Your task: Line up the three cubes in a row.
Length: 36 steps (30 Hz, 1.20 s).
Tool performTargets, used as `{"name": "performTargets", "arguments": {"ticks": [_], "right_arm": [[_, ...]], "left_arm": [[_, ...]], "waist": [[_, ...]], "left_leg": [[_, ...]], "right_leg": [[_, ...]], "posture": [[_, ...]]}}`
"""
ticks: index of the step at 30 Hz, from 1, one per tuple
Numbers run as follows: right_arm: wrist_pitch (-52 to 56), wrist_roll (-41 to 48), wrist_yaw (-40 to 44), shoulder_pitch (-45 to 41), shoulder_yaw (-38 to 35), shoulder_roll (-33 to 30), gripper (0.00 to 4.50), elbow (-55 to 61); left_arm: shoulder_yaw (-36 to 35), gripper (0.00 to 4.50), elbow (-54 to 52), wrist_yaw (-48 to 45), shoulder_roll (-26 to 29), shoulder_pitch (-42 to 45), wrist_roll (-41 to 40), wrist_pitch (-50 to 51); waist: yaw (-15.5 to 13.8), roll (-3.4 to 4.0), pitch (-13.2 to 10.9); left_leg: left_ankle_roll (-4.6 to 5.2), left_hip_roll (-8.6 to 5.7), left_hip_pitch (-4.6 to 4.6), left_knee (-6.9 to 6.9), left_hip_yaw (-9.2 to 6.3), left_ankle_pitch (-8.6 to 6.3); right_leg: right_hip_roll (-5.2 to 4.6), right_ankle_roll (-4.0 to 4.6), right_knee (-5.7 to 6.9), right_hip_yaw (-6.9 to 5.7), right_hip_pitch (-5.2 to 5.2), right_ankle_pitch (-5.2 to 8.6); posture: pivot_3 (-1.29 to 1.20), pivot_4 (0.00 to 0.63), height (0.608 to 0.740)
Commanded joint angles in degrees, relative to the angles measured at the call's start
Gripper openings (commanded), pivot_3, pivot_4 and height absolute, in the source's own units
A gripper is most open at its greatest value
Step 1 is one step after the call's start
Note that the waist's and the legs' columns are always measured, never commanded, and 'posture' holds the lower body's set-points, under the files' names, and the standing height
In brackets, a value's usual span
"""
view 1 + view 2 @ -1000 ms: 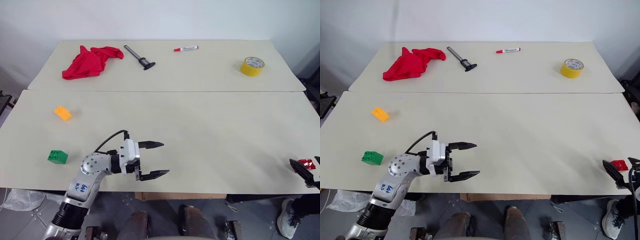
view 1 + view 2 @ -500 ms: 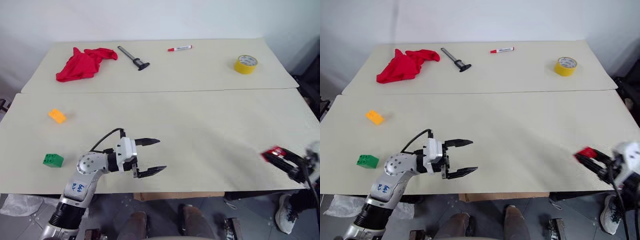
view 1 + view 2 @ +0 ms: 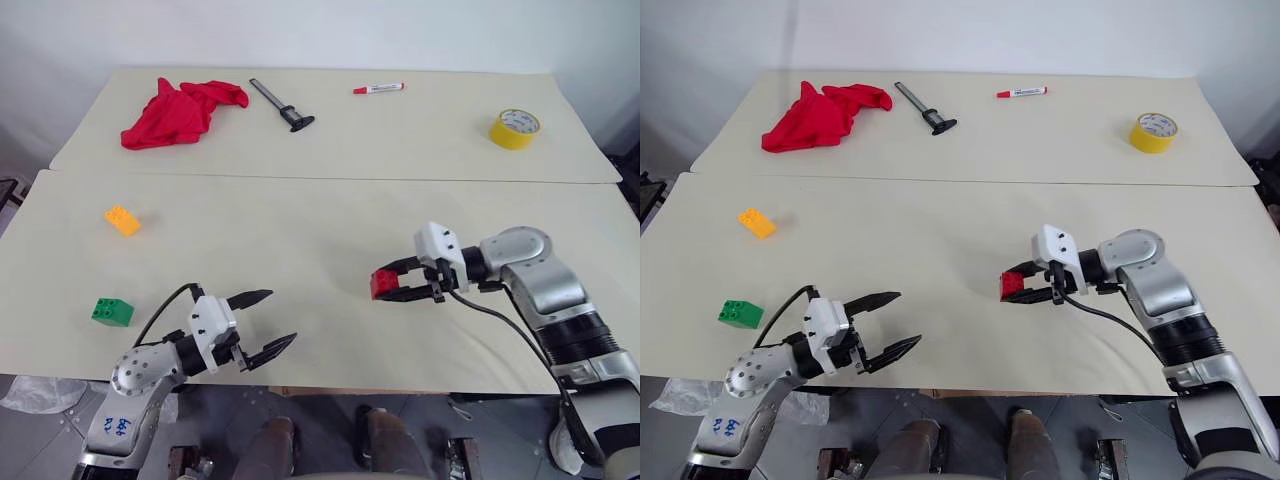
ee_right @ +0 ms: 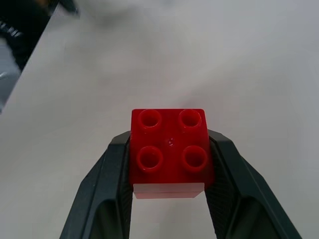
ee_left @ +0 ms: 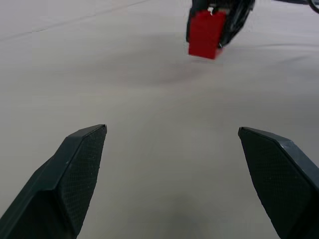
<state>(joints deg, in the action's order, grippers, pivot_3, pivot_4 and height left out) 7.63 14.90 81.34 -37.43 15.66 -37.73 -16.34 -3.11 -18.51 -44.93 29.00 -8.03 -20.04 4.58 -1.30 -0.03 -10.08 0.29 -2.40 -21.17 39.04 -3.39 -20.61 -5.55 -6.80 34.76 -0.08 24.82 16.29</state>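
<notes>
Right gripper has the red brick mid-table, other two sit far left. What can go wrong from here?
1. The right gripper holds the red brick only at its fingertips, so it may slip or twist on release and land askew.
2. The orange brick and green brick lie far off by the left edge; setting the red one down here leaves no row.
3. The left gripper hangs open near the table's front edge, close to the right arm's path leftward.

Two beige tables one behind the other before a white wall.
</notes>
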Motion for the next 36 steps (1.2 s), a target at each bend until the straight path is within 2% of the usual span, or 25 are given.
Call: {"name": "performTargets", "arguments": {"ticks": [1, 6, 11, 15, 21, 23, 28, 31, 36], "right_arm": [[-5.72, -2.26, 0.31, -1.53, 0.11, 2.31, 1.5, -4.11], [-8.06, -3.5, 0.28, -2.61, -0.72, 4.36, 1.5, -7.11], [-10.5, -2.7, 1.21, -3.39, -2.6, 4.73, 3.1, -7.96], [-12.92, 3.3, 4.98, -2.07, -7.16, 3.98, 4.48, -4.31], [-8.03, 16.39, 5.04, 7.46, -14.41, 5.4, 4.48, 9.69], [-8.73, 19.16, 6.14, 11.34, -15.39, 6.3, 4.48, 12.92], [-12.02, 18.41, 6.25, 14.8, -15.23, 7.29, 4.48, 13.12], [-9.83, 19.54, 3.61, 16.42, -15.77, 8.13, 4.48, 12.12], [-14.29, 18.09, 5.77, 18.03, -15.73, 8.59, 4.48, 10.59]], "left_arm": [[-1.67, 4.5, -4.95, 1.39, 0.14, -2.43, -1.06, 0.14], [-2.18, 4.5, -5.94, 1.73, 0.22, -2.85, -1.5, 0.32], [-3.22, 4.5, -6.61, 3.32, -0.37, -3.57, -1.05, -0.54], [-9.05, 4.5, -8.23, 10.36, -5.34, -7.65, -1.29, -2.99], [-19.96, 4.5, -6.12, 18.43, -16.06, -19.73, -2.02, -11.19], [-24.66, 4.5, -4.85, 22.86, -20.95, -21.45, -6.32, -11.96], [-26.82, 4.5, -3.69, 24.22, -25.08, -25.37, -6.6, -13.81], [-28.62, 4.5, -1.56, 27.29, -29.34, -28.15, -6.93, -15.71], [-30.82, 4.5, -0.68, 32.79, -31.92, -25.76, -9.69, -15.4]], "waist": [[0.14, 0.0, 0.0], [0.17, 0.0, 0.0], [0.31, 0.0, 0.0], [0.71, 0.0, 0.0], [0.95, 0.0, 0.0], [0.69, -0.01, -0.01], [0.16, -0.02, -0.01], [0.09, -0.03, 0.0], [0.03, -0.04, -0.01]], "left_leg": [[0.0, -0.01, 0.0, 0.02, 0.01, 0.0], [-0.09, 0.03, 0.09, 0.08, 0.0, 0.05], [-0.17, 0.06, 0.15, 0.08, 0.0, 0.11], [-0.15, 0.06, 0.11, 0.07, 0.0, 0.09], [-0.13, 0.12, 0.1, 0.04, -0.07, 0.05], [-0.12, 0.11, 0.12, 0.05, -0.08, 0.04], [-0.08, 0.05, 0.33, 0.08, -0.03, 0.05], [-0.01, 0.06, 0.62, 0.04, 0.09, -0.02], [0.04, 0.07, 0.66, 0.02, 0.17, -0.06]], "right_leg": [[0.0, -0.03, -0.01, -0.15, -0.01, -0.01], [0.01, -0.03, -0.04, -0.21, -0.05, -0.01], [0.03, -0.02, 0.12, -0.18, -0.03, -0.01], [0.02, -0.02, 0.16, -0.17, -0.02, -0.01], [0.03, -0.02, 0.09, -0.14, -0.11, -0.01], [0.02, -0.02, -0.12, -0.11, -0.17, -0.01], [0.01, -0.07, -0.02, 0.06, -0.32, -0.04], [0.02, -0.06, -0.07, 0.25, -0.54, -0.04], [0.04, -0.06, -0.11, 0.34, -0.56, -0.04]], "posture": [[0.0, 0.15, 0.74], [0.0, 0.15, 0.74], [0.0, 0.15, 0.74], [0.0, 0.15, 0.74], [0.0, 0.15, 0.74], [0.0, 0.15, 0.74], [0.0, 0.15, 0.74], [0.0, 0.15, 0.74], [0.0, 0.15, 0.74]]}}
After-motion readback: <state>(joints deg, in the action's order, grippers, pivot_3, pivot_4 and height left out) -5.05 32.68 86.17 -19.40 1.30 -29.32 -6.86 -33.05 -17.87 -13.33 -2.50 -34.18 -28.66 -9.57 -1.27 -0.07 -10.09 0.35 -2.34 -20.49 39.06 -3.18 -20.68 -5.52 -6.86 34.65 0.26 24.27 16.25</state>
